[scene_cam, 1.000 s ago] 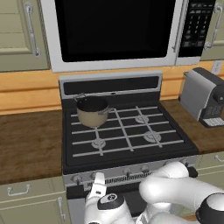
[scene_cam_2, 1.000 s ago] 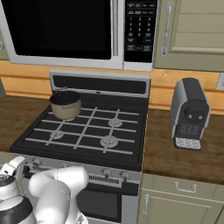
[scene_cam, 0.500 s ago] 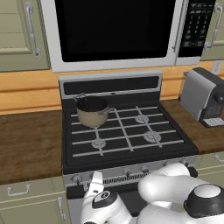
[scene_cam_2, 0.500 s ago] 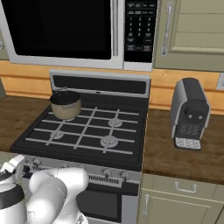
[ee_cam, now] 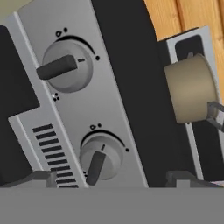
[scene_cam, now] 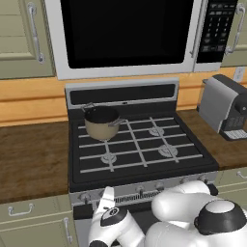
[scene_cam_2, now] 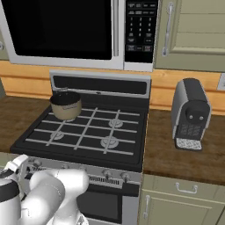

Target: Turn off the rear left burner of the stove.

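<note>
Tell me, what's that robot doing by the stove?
The robot's open hand is held close to the silver front strip of the stove, pointing at two knobs and not touching either one. A tan saucepan sits on the rear left burner. The hand holds nothing.

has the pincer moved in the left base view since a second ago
Yes. Measured against the stove, which holds its place in the left base view, the pincer has crept up the silver front strip toward the knobs, jaws open.
</note>
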